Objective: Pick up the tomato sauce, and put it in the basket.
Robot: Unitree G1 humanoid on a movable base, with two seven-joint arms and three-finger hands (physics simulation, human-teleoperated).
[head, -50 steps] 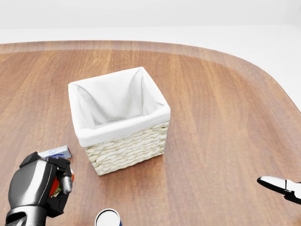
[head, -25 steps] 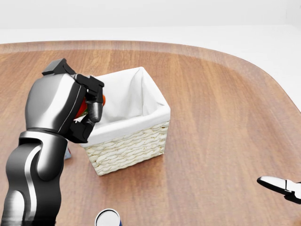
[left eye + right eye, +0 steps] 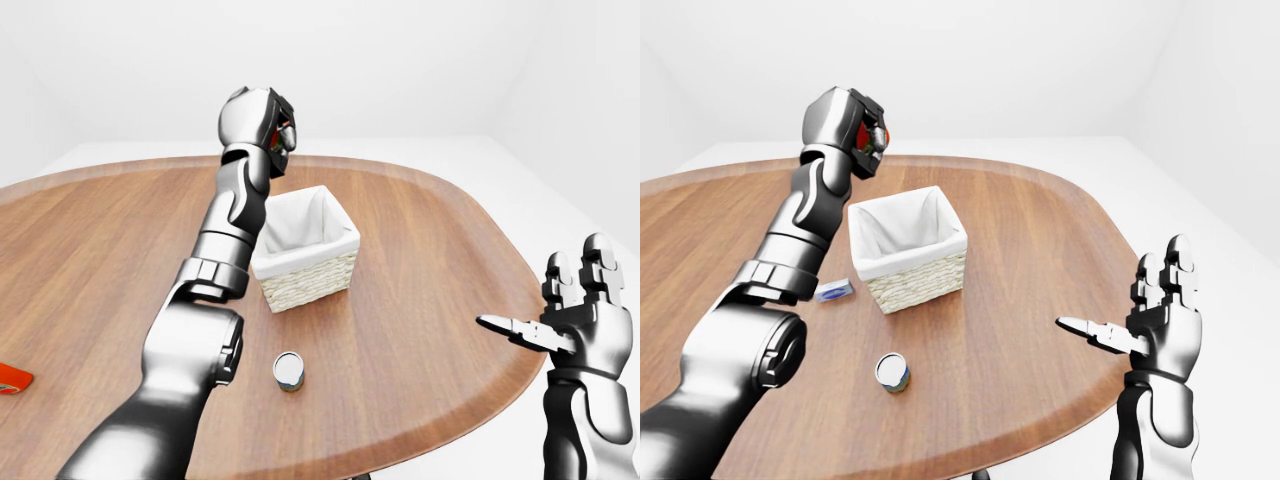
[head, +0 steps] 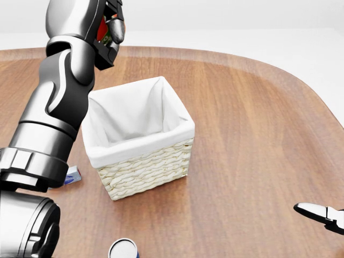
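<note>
Left hand [image 3: 855, 128] is raised high above the wooden counter [image 3: 1020, 260], fingers curled tight around the tomato sauce [image 3: 872, 133], so only a sliver of red with a bit of green peeks out between them. In the head view the fist sits at the very top edge, up and to the left of the basket [image 4: 141, 138], and from the arm's angle it looks like it's hanging above the basket's far left rim rather than dead over the middle. That basket is a pale woven square thing with a white cloth liner folded over the rim, sitting around the middle of the counter. Right hand [image 3: 578, 318] is way off at the right side past the counter's edge, palm down with all fingers spread, holding nothing. Other stuff lying around: a small can [image 3: 288, 370] standing upright near the bottom of the views, a little blue and white box [image 3: 835, 291] lying flat just left of the basket, and something flat and orange-red [image 3: 12, 378] at the far left edge of the left-eye view, cut off so can't tell what it is.
</note>
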